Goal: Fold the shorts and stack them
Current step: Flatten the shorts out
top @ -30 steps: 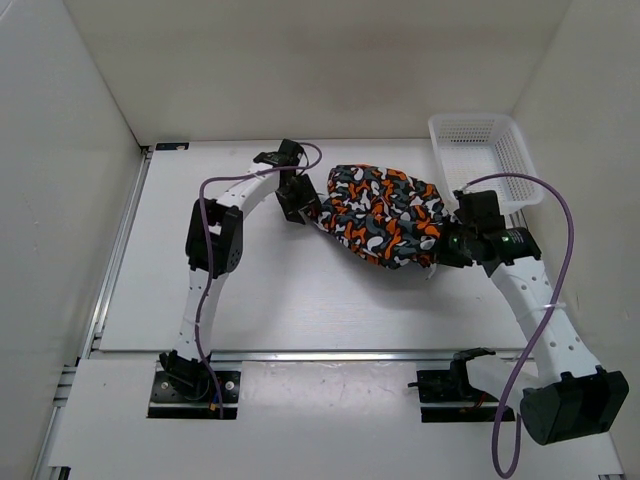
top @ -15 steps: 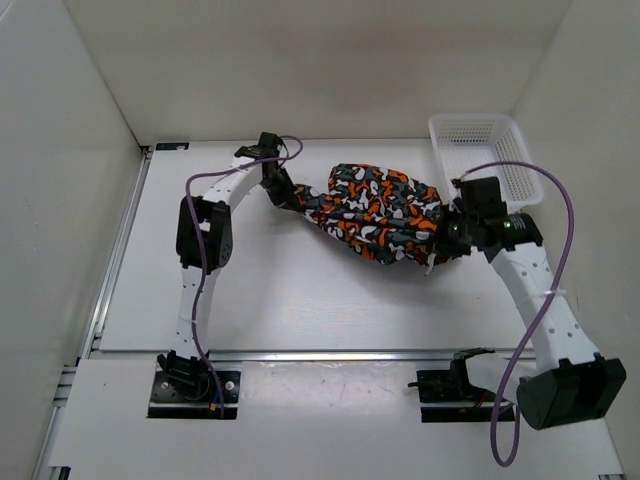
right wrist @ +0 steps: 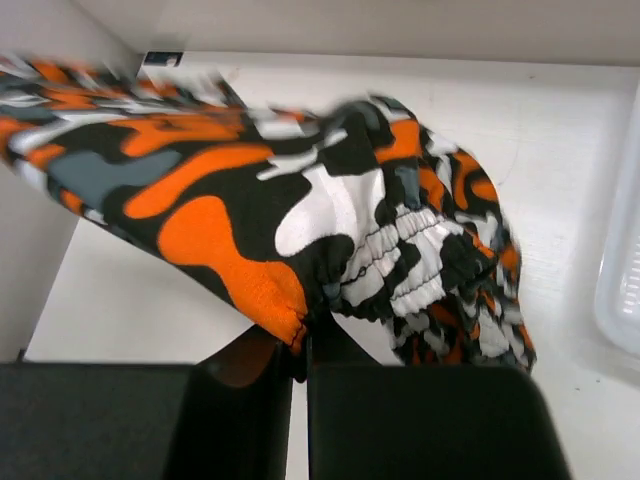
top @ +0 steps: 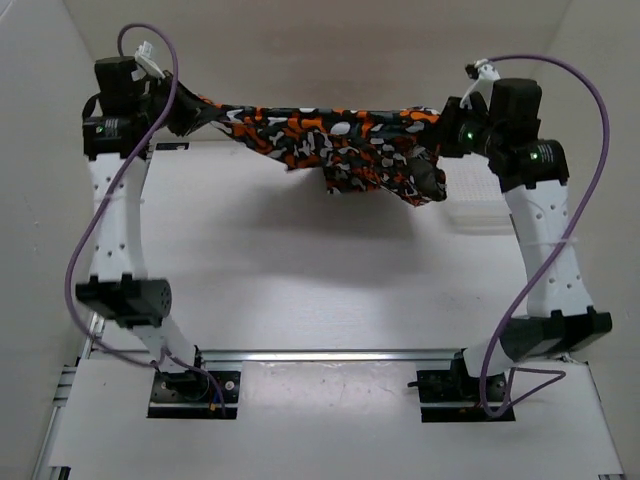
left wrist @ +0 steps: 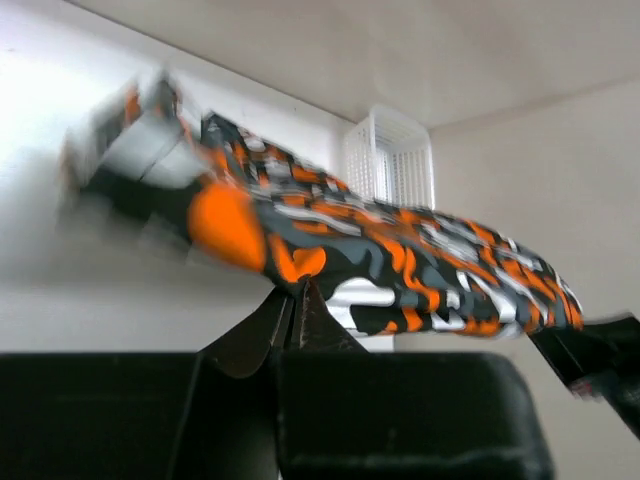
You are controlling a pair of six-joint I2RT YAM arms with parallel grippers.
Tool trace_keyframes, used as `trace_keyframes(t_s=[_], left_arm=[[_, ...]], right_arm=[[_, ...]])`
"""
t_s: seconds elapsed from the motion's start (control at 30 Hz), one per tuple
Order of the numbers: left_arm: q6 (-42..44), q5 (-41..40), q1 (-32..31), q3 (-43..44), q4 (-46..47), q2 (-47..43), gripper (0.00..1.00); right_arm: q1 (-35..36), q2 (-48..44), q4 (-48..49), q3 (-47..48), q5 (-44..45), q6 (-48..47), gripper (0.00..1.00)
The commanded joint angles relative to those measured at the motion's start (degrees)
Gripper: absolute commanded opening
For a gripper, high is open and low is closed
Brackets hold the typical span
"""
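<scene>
Shorts [top: 330, 140] went from a heap on the table [top: 300, 290] to hanging stretched in air; I had left gripper [top: 183, 112] and right gripper [top: 447, 140] clamped on opposite ends. Ready to lay flat, I judged.

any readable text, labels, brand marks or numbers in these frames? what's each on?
None readable.
shorts: blotchy print only, no logo or tag in view.
basket: plain mesh, no label.
left arm, right arm, table: no markings visible.
The left wrist view is motion-blurred, so any small print there could not be made out.
</scene>
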Motion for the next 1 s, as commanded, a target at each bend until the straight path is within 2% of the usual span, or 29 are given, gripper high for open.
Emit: trace_keyframes(t_s=[0.0, 0.07, 0.1, 0.13, 0.17, 0.2, 0.23, 0.33, 0.53, 0.67, 0.77, 0.97], left_arm=[[5.4, -4.7, -0.5, -17.2, -1.5, -11.9, 0.10], [6.0, -8.1, -3.8, -28.7, 1.4, -19.5, 0.10], [5.5, -9.6, -5.2, -40.6, 4.8, -21.6, 0.10], [4.8, -12.9, -6.7, -46.1, 6.3, -23.2, 0.10], [3.5, -14.2, -9.2, -55.3, 7.5, -24.3, 0.10], [2.9, -15.0, -10.1, -59.1, 8.2, -24.8, 0.10], [2.9, -16.4, -10.8, -62.3, 8.9, -24.8, 0.10], [2.3, -21.1, -12.6, -69.1, 10.3, -23.6, 0.10], [2.3, -24.0, -12.6, -69.1, 10.3, -24.1, 0.10], [2.3, -24.6, -12.6, -68.6, 10.3, -24.1, 0.10], [1.8, -24.6, -12.6, -68.6, 10.3, -23.6, 0.10], [1.8, -24.0, -12.1, -68.6, 10.3, -24.7, 0.10]], right_arm=[[-1.9, -7.6, 2.5, -19.5, 0.0, -2.8, 0.08], [-2.4, -11.4, 3.9, -30.5, 1.6, -0.4, 0.18], [-3.1, -12.2, 4.7, -35.3, 0.9, 1.1, 0.36], [-4.3, -12.8, 5.3, -43.9, -1.3, 2.2, 0.45], [-4.4, -13.3, 6.0, -47.4, -6.4, 3.5, 0.55], [-4.4, -13.3, 6.8, -50.4, -7.6, 4.1, 0.69], [-4.4, -13.3, 6.8, -55.5, -8.5, 4.9, 0.71], [-4.4, -16.5, 8.3, -62.1, -10.0, 7.2, 0.71], [-3.8, -22.3, 8.9, -66.6, -9.4, 11.0, 0.71], [1.5, -22.9, 11.8, -69.1, -7.4, 15.0, 0.70], [5.2, -19.7, 16.3, -69.9, -4.2, 19.6, 0.67], [5.2, -8.8, 24.9, -68.2, -4.0, 23.2, 0.60]])
